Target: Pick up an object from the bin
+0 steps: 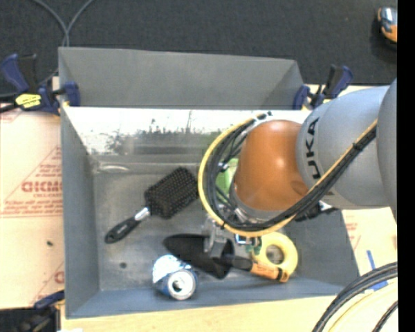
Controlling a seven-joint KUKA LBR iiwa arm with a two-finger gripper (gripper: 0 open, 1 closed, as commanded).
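Observation:
My gripper reaches down near the front of the bin, mostly hidden under the arm's orange cover. It is right over the right end of a flat black object lying on the floor. Just to its right lies a yellow tape roll. A crushed blue and white can rests at the front wall, left of the gripper. A green thing peeks out behind the arm's cables.
A black hairbrush lies diagonally in the middle left of the bin, handle toward the front left. The arm and its cable loop cover the bin's right half.

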